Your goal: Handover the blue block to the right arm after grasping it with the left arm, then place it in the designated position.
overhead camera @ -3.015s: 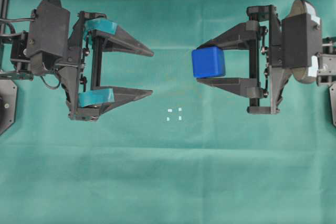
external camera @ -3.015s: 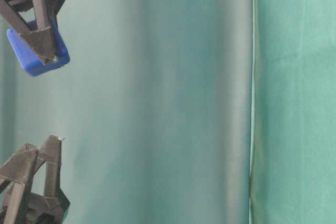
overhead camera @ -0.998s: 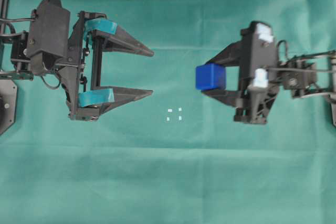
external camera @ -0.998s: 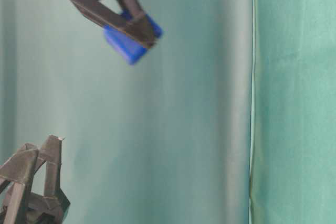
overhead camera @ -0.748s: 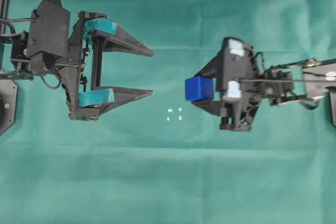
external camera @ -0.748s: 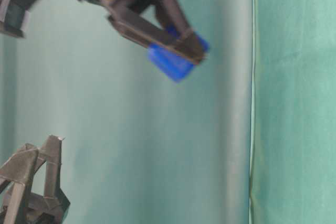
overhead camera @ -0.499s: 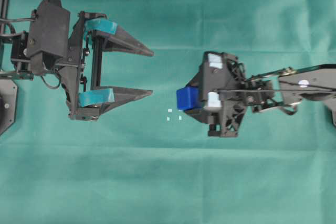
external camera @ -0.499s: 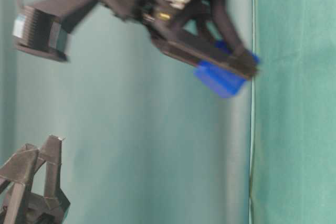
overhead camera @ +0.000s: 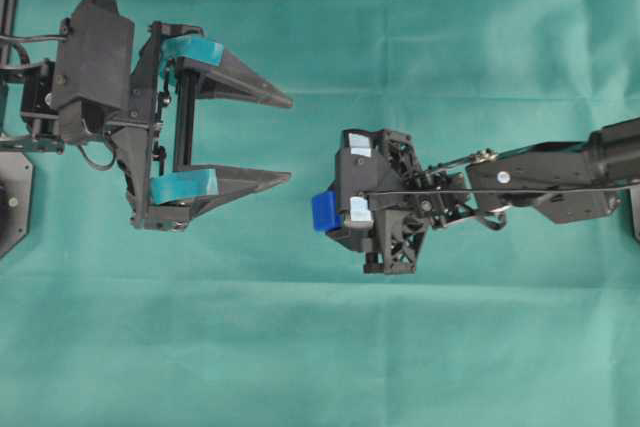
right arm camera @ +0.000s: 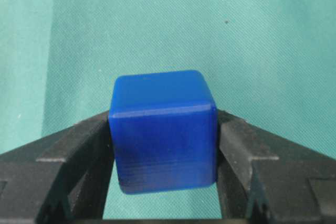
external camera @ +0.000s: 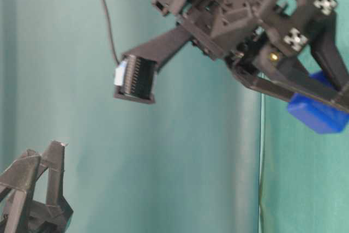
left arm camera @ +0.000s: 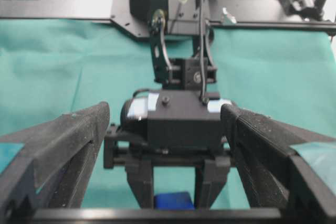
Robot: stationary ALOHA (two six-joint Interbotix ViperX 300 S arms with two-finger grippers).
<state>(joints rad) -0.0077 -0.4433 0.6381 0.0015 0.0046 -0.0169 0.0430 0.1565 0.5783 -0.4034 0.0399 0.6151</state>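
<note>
Right end effector [overhead camera: 335, 212] at frame centre pinches the blue block [overhead camera: 323, 211] over the green desk [overhead camera: 320, 347]; left end effector [overhead camera: 285, 137], upper left, spread wide, holding nothing.

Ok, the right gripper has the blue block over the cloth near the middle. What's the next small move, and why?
Probably a short lowering until the blue block sits on the green cloth, jaws shut. The right gripper clamps it between both fingers, tilted downward, and the table-level view shows it off the surface. The white marks are hidden under gripper and block overhead, so alignment can't be confirmed. The left gripper waits open, clear.
</note>
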